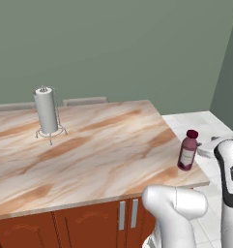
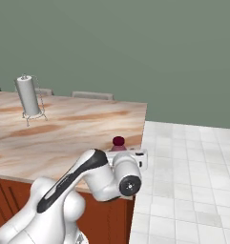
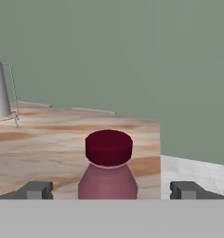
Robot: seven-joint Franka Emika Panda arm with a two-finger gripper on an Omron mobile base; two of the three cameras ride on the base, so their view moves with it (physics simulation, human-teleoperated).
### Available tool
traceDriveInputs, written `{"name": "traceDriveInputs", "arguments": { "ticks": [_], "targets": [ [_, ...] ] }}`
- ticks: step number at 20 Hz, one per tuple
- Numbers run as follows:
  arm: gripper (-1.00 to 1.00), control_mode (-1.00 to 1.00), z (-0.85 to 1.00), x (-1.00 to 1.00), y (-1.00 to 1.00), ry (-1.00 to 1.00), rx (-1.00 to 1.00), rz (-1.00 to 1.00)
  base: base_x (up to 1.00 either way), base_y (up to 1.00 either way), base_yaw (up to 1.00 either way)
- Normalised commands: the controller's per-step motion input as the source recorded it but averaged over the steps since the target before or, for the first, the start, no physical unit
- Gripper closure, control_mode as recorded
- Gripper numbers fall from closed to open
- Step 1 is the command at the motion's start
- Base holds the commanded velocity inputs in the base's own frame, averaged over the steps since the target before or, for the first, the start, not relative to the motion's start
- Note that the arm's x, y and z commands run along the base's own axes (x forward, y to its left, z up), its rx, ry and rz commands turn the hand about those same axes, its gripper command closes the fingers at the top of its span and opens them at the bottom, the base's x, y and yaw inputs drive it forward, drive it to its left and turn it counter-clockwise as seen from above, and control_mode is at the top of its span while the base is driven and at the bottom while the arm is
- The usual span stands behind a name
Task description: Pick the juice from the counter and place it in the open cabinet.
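The juice stands upright on the worktop, close to its front right corner and near the edge where the white tiled floor begins. It is a small bottle of dark purple-red drink with a dark red cap and a pale label around its middle. In the hand view the juice is right in front of the camera, and the pincer has its two dark finger tips far apart, one on each side of the bottle. The tips are not touching it, since there is a clear gap of worktop on both sides (the bottle sits about in the middle between them). In the right base view the white arm bends low in front of the worktop and hides most of the bottle, so just its dark red cap peeks up over the arm. Far away on the other side of the worktop stands a grey paper-towel roll on a thin wire stand, well apart from the juice. Under the worktop are reddish-brown doors with silver handles. Behind it all is a plain green wall.
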Motion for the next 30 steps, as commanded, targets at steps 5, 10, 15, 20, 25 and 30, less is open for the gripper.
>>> {"name": "traceDriveInputs", "arguments": {
  "ticks": [5,10,15,20,25,30],
  "targets": [
    [-1.00,-1.00,-0.16,0.31,-0.05,0.00,0.00,0.00,0.00,0.00,0.00],
    [-1.00,-1.00,-0.14,0.24,-0.08,0.00,0.01,0.00,0.00,0.00,0.00],
    [-1.00,-1.00,-0.02,0.23,-0.03,0.00,0.06,0.00,0.00,0.00,0.00],
    [-1.00,-1.00,0.00,0.08,0.00,0.00,0.11,0.00,0.00,0.00,0.00],
    [-1.00,-1.00,0.00,0.00,0.00,0.00,0.08,0.00,0.00,0.00,0.00],
    [-1.00,-1.00,0.00,0.00,0.00,0.00,0.05,0.00,0.00,0.00,0.00]
  ]
}}
